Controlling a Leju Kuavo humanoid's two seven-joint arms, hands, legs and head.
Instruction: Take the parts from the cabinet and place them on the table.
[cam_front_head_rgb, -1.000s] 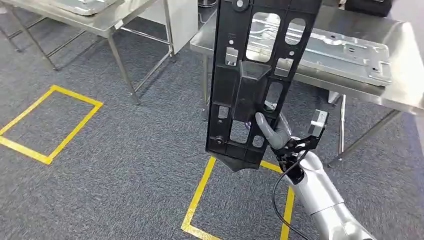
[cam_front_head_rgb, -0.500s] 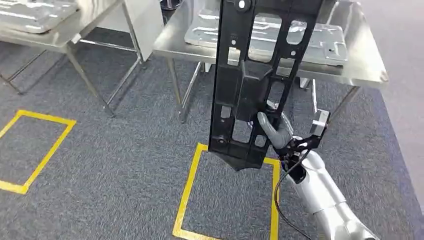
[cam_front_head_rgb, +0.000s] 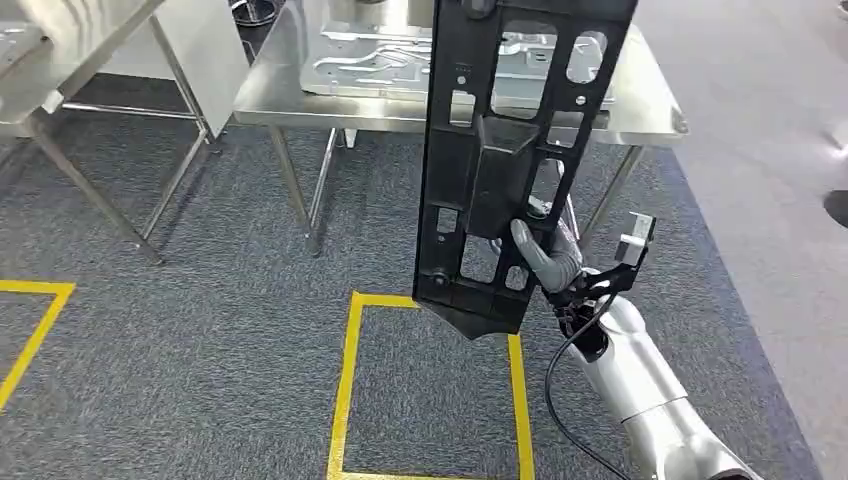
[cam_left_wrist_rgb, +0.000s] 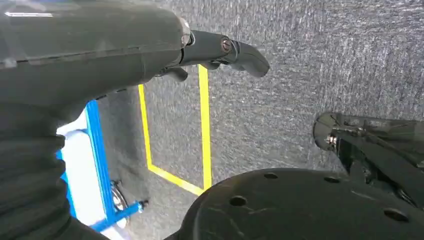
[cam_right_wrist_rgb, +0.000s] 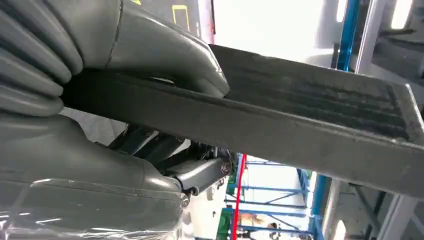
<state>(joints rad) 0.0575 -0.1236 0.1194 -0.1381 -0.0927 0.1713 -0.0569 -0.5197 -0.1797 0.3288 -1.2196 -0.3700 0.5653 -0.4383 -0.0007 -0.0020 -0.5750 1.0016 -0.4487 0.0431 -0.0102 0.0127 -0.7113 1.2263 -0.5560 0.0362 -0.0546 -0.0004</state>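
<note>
Even, bright overhead light is filling the head view, and the steel table (cam_front_head_rgb: 300, 100) at the top of the frame is throwing soft glare. Faint shadows are falling on the carpet (cam_front_head_rgb: 200, 330) beneath it. In the right wrist view, the upper centre is blowing out white while the close foreground is blurring.

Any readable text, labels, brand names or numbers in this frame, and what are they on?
No text can be read in any view.
The black plastic panel held by the right hand carries small raised marks near its upper left, too small to read.
The metal sheet part on the steel table shows no legible marking.
The yellow tape square on the carpet is plain floor marking, not lettering.
</note>
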